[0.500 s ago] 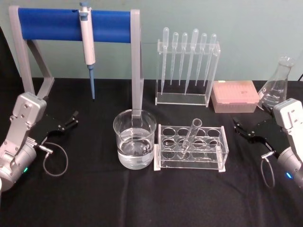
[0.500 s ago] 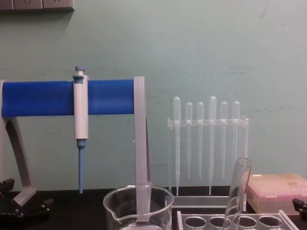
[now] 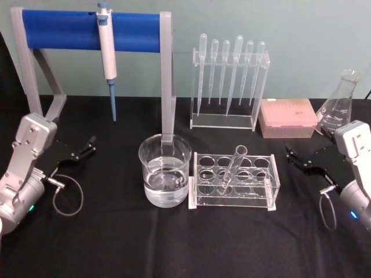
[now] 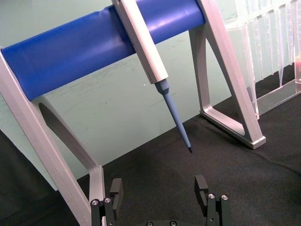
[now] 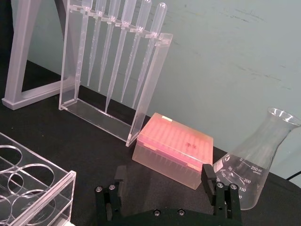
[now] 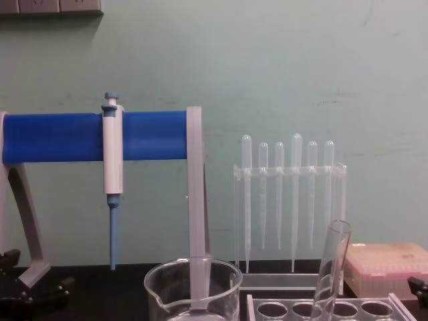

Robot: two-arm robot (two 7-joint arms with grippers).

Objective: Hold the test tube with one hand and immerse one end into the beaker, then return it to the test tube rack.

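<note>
The clear glass test tube (image 3: 231,168) leans in a hole of the clear tube rack (image 3: 235,182) at the table's middle; its upper part shows in the chest view (image 6: 331,267). Left of the rack stands the wide glass beaker (image 3: 164,169) partly filled with clear liquid, rim seen low in the chest view (image 6: 192,277). My left gripper (image 3: 84,147) rests open at the far left, well away from the tube; its fingers (image 4: 115,190) hold nothing. My right gripper (image 3: 294,155) sits open at the far right, right of the rack; its fingers (image 5: 208,176) hold nothing.
A blue-barred stand (image 3: 87,29) carries a white-and-blue micropipette (image 3: 107,55) at the back left. Behind the rack is a clear holder with several plastic pipettes (image 3: 229,81). A pink tip box (image 3: 287,117) and a conical flask (image 3: 339,104) stand at the back right.
</note>
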